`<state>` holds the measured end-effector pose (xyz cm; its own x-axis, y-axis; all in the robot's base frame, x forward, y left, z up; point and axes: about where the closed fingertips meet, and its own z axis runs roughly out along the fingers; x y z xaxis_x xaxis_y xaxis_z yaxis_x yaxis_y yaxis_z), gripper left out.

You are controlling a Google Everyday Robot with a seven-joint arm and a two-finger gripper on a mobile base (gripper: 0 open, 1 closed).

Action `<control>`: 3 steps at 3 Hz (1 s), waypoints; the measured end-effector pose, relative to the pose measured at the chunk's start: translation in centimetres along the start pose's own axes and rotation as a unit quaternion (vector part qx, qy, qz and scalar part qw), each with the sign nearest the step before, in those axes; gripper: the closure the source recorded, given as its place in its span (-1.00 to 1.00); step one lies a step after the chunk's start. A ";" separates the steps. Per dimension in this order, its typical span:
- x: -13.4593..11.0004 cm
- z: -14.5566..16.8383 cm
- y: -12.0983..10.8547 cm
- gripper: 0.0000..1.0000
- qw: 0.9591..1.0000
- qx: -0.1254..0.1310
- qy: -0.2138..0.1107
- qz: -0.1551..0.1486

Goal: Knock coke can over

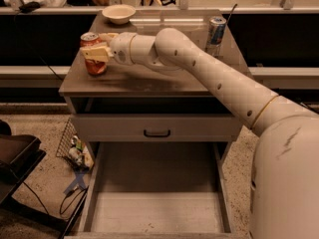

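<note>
Gripper [95, 49] is up at the coke can [93, 66] on the left of the tabletop [149, 81], and its casing looks like matt, cream-yellow plastic. The can reads as thin metal, glossy red-orange paint with a bare silver top. The arm [209, 73] is smooth white plastic shell with a soft sheen. That tabletop looks brushed and dull grey, with a faint glare at the back. The bowl [118, 14] is pale, smooth and lightly glazed. The taller can [216, 31] is shiny metal. The open drawer [154, 203] is matt grey inside, with a dark handle [157, 133] on the drawer front above it. The floor [35, 128] is speckled and rough.
</note>
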<state>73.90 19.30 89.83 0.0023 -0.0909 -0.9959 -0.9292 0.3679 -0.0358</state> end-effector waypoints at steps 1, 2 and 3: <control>-0.8 -0.3 -0.1 1.00 1.000 0.003 0.019 -0.011; -5.0 0.3 3.0 1.00 0.993 -0.014 0.095 -0.067; -7.5 -0.4 4.4 1.00 0.976 -0.015 0.186 -0.110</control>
<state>69.64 21.22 97.18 0.0737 -0.4961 -0.8651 -0.9319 0.2747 -0.2369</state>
